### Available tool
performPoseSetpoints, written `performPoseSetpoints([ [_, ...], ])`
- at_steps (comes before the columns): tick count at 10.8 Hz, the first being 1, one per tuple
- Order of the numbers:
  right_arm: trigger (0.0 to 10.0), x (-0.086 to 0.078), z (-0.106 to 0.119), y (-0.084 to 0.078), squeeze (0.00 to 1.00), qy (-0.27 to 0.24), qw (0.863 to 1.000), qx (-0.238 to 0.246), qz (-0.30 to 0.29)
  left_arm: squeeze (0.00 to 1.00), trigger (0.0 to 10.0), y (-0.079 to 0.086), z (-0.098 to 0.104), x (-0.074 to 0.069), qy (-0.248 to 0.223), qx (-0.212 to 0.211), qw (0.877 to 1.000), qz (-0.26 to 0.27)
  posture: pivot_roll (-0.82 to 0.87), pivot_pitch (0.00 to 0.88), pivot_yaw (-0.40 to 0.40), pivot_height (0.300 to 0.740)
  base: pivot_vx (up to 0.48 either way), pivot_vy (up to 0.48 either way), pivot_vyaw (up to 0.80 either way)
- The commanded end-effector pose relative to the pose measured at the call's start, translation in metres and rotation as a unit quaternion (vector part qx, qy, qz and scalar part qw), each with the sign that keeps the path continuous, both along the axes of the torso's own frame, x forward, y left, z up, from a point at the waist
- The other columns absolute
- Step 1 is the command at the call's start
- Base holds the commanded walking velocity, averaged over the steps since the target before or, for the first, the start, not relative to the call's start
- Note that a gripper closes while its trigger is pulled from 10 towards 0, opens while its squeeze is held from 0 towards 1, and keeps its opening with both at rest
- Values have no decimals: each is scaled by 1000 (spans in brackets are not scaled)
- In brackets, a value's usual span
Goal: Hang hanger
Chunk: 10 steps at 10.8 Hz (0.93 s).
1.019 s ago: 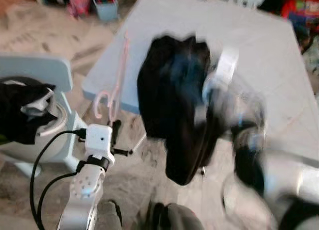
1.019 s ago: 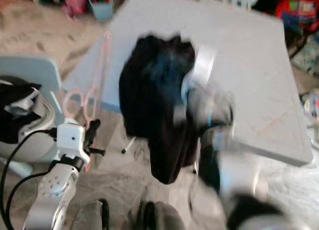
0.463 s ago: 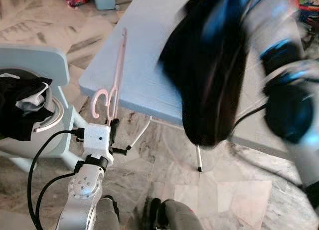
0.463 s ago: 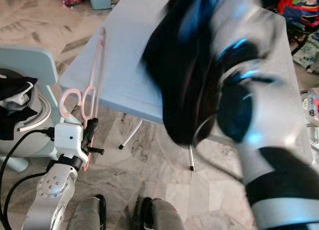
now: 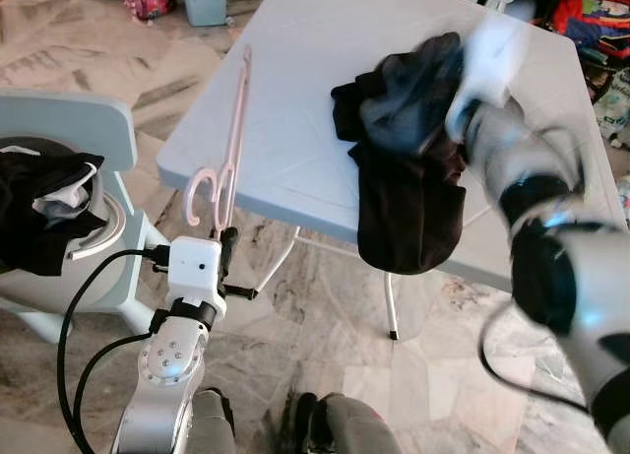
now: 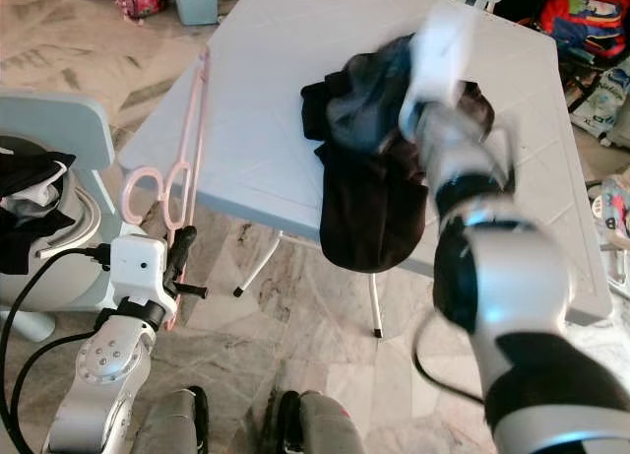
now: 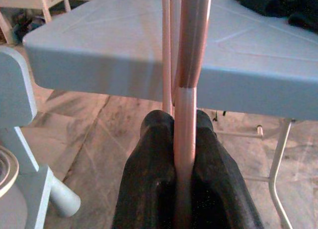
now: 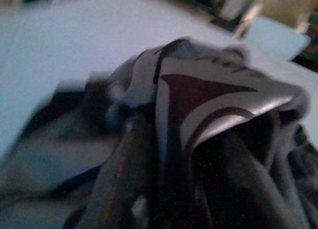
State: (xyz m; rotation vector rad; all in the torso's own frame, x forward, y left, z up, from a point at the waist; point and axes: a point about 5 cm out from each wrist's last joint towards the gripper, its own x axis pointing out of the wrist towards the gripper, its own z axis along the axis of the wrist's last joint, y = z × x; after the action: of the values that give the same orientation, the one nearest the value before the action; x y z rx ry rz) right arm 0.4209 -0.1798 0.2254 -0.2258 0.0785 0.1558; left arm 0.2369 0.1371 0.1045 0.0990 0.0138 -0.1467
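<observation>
Hanger (image 5: 228,149): your left gripper (image 7: 185,139) has it pinched between both fingers (image 7: 149,179), hooks (image 5: 202,193) low near the wrist and the long body running up toward 12 o'clock beside the table (image 5: 285,99) edge. At 2 o'clock your right gripper (image 5: 463,99) is down on the dark garment (image 5: 409,193), which is heaped on the table and drooping over its front edge; you cannot tell how those fingers stand, as blur and cloth hide them. Judging by this, the hanger is only held: nothing is on it and no rail is in sight, so threading and hanging remain.
</observation>
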Motion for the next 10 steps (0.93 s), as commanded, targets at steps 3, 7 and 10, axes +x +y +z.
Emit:
performPoseSetpoints([
  [3,10000,-12,-20,-25,1000,36,993,-89,72,0,10000,-7,-3,4,7,5,1000,-19,56,105,-139,740,0,0,0],
  [7,10000,-20,3,-51,1000,-22,993,-7,117,0,10000,-6,-4,7,6,13,999,-31,48,91,-123,740,0,0,0],
  [10,10000,-41,-12,-75,1000,38,976,-41,211,0,10000,-7,-4,9,4,13,999,-34,45,87,-121,740,0,0,0],
])
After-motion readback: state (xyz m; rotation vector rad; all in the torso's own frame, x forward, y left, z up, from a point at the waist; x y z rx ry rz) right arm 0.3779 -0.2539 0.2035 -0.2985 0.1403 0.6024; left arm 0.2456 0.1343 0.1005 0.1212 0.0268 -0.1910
